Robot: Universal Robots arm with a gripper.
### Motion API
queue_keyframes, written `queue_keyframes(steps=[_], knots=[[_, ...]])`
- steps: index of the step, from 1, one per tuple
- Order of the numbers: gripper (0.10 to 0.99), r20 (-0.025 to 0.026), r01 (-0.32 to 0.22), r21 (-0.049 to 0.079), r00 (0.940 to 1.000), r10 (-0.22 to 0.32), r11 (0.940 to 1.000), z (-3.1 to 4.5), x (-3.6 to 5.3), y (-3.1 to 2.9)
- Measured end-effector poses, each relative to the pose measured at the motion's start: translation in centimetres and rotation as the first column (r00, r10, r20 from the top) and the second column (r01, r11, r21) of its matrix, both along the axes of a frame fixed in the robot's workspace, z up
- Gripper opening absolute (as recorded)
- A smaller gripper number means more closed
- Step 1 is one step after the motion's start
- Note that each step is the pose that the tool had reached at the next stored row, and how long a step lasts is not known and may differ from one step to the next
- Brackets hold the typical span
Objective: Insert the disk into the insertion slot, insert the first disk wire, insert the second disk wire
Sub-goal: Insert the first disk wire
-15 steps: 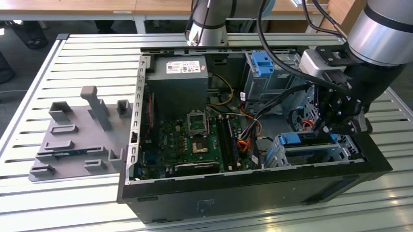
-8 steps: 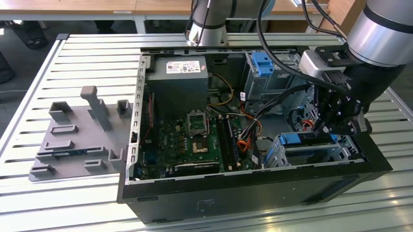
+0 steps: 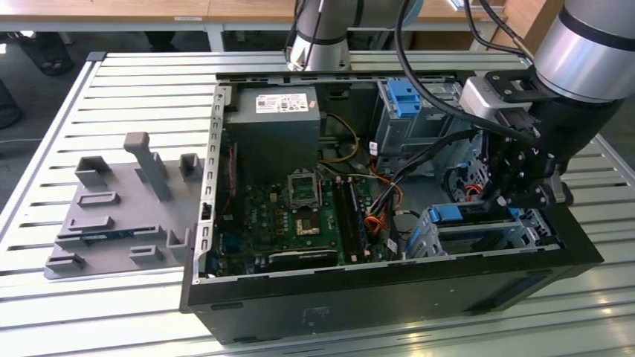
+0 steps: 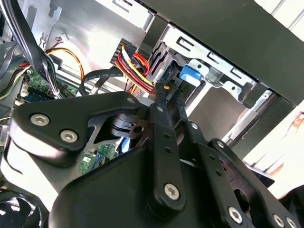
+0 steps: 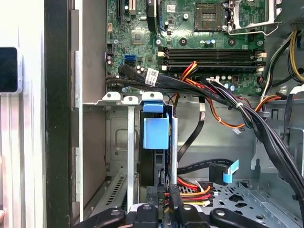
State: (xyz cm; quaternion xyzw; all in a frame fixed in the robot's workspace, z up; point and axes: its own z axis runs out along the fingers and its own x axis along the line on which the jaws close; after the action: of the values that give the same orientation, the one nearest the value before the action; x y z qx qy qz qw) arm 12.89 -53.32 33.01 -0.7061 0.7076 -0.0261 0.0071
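The disk (image 5: pixel 156 133) sits in the insertion slot (image 5: pixel 118 142), its blue caddy facing me, just ahead of my hand (image 5: pixel 164 203). My hand is part open at the black plug of a disk wire (image 5: pixel 192 191) with red, yellow and black strands, right at the disk's near end.

The silver-and-black arm (image 3: pixel 585 44) reaches down from the exterior view's right, its wrist bent so the black gripper (image 3: pixel 489 202) points steeply downward, and in the second wrist view its fingers (image 4: pixel 161 123) are a little apart, near a wire plug (image 4: pixel 165 87).
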Motion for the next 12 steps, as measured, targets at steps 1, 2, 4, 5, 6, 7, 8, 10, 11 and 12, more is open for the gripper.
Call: queue_keyframes(steps=[1, 2, 4, 5, 6, 7, 8, 10, 11, 12], knots=[[0.239, 0.0000, 0.000, 0.000, 1.0000, 0.000, 1.0000, 0.07, 0.00, 0.00], [0.239, -0.0001, 0.000, 0.001, 1.0000, 0.000, 1.0000, 0.14, 0.00, 0.00], [0.239, -0.0003, 0.000, 0.001, 1.0000, 0.000, 1.0000, 0.29, 0.00, 0.00], [0.239, -0.0004, 0.000, 0.001, 1.0000, 0.000, 1.0000, 0.37, 0.00, 0.00], [0.239, -0.0004, 0.000, 0.001, 1.0000, 0.000, 1.0000, 0.46, 0.00, 0.00], [0.239, -0.0005, 0.000, 0.001, 1.0000, 0.000, 1.0000, 0.54, 0.00, 0.00], [0.239, -0.0006, 0.000, 0.001, 1.0000, 0.000, 1.0000, 0.60, 0.00, 0.00], [0.239, -0.0008, 0.000, 0.001, 1.0000, 0.000, 1.0000, 0.78, 0.00, 0.00], [0.224, -0.0009, 0.000, 0.001, 1.0000, 0.000, 1.0000, 0.85, 0.00, 0.00], [0.224, -0.0010, 0.000, 0.001, 1.0000, 0.000, 1.0000, 0.92, 0.00, 0.00]])
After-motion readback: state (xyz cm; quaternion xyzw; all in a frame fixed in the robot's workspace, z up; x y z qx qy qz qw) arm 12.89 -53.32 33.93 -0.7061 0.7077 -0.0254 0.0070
